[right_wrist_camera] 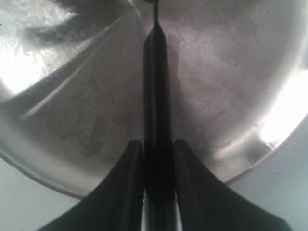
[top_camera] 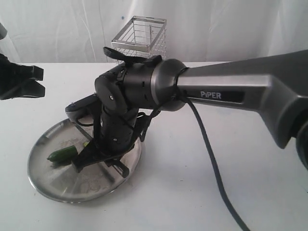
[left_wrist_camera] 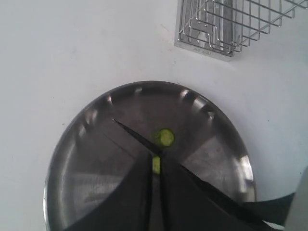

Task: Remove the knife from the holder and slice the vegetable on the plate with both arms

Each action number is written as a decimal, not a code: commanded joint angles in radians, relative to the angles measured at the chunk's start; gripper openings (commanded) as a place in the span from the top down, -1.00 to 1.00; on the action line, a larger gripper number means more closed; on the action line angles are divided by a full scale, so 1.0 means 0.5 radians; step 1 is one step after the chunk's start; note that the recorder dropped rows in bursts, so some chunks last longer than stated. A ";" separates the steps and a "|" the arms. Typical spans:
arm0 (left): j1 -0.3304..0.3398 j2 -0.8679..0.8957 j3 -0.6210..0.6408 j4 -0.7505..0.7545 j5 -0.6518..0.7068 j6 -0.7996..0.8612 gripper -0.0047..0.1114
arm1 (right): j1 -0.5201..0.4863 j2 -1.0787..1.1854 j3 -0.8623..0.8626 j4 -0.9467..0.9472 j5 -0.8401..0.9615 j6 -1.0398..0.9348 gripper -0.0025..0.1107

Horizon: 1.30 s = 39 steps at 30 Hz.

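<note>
A round stainless-steel plate (top_camera: 57,180) sits near left on a white table (top_camera: 192,183) — a tall wire-basket holder (top_camera: 142,36) stands far behind it. A small green cucumber-like vegetable (top_camera: 61,154) lies on the plate's left side; a slim black kitchen knife (right_wrist_camera: 156,96) extends over the plate's middle.

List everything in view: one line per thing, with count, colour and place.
plate: one, brushed steel, on the table left of centre
cucumber pieces: three visible, one dark green and two light green, on the plate
knife: one, black, over the plate in the right gripper
wire holder: one, silver, back of the table behind the plate
table: one, white
cable: one, black, hanging from the right arm
right arm: one, black and grey, reaching across to the plate
right gripper: one, black, shut on the knife
left gripper: one, black, far left, open, empty
</note>
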 commanded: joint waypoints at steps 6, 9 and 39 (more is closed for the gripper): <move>0.002 -0.384 0.328 -0.195 -0.057 0.198 0.69 | -0.015 0.091 0.002 0.000 -0.154 -0.038 0.96; 0.002 -0.485 0.401 -0.194 -0.057 0.198 0.69 | -0.015 0.114 0.002 0.000 -0.140 -0.053 0.96; 0.002 -2.465 1.158 -0.348 0.304 0.184 0.69 | 0.304 -1.484 1.012 0.103 -1.103 -0.105 0.96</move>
